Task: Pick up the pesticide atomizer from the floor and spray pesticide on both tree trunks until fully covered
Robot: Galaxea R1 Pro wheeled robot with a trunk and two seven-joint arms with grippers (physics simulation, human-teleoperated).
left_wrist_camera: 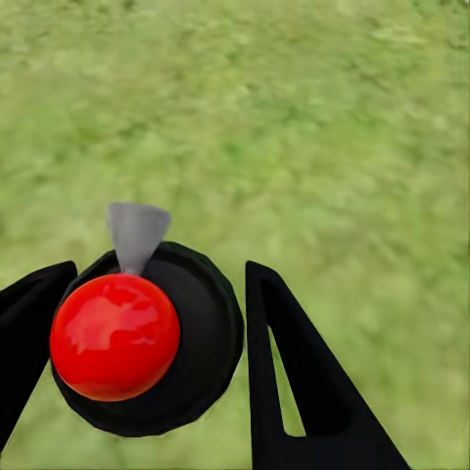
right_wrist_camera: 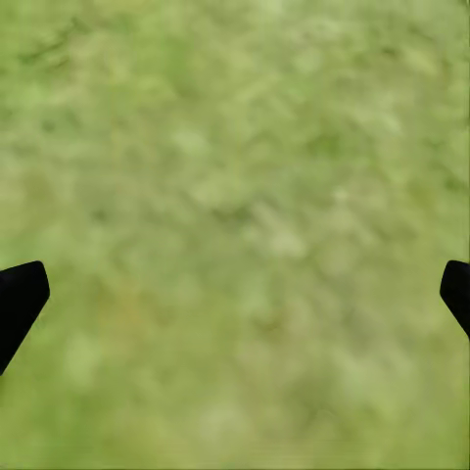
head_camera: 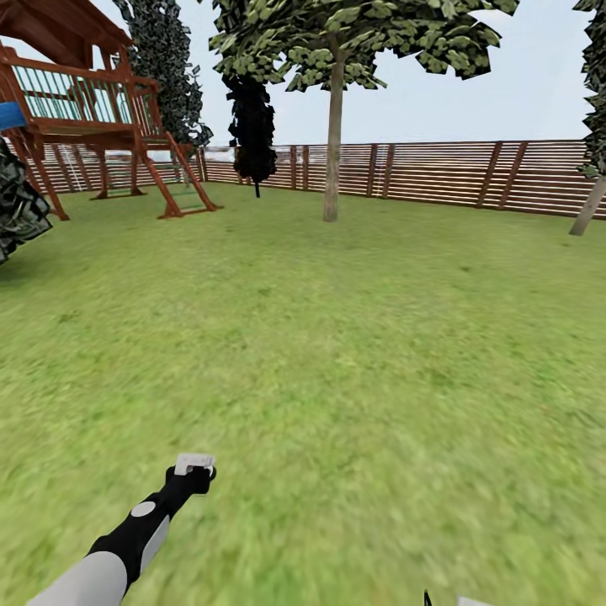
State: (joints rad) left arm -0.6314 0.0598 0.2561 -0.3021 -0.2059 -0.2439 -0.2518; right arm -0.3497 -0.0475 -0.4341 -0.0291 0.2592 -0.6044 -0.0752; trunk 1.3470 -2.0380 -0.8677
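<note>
Progress so far looks like roughly step one of three: the pesticide atomizer (left_wrist_camera: 147, 338) is off the grass and sitting in the left claw (left_wrist_camera: 162, 343), with a dark finger (left_wrist_camera: 294, 382) on either side of its round black body, so I'd call that claw clamped on it. From the left wrist view you get the shiny red top and the little grey cone of the nozzle poking out past it, aimed at plain lawn. In the head view the same thing can't be made out, just the pale part of the claw at the end of the left arm, low and near, left of centre. The spraying part doesn't look started, as far as I can judge. The nearest tree (head_camera: 333, 143) is far off across the lawn by the slatted wooden fence (head_camera: 438, 172), and a second trunk (head_camera: 587, 206) leans in at the far right edge, both well apart from the robot. Right claw (right_wrist_camera: 235, 294) is spread wide with nothing in it, just grass below. Container-wise, the atomizer is the only one around and I can't tell how much is in it.
</note>
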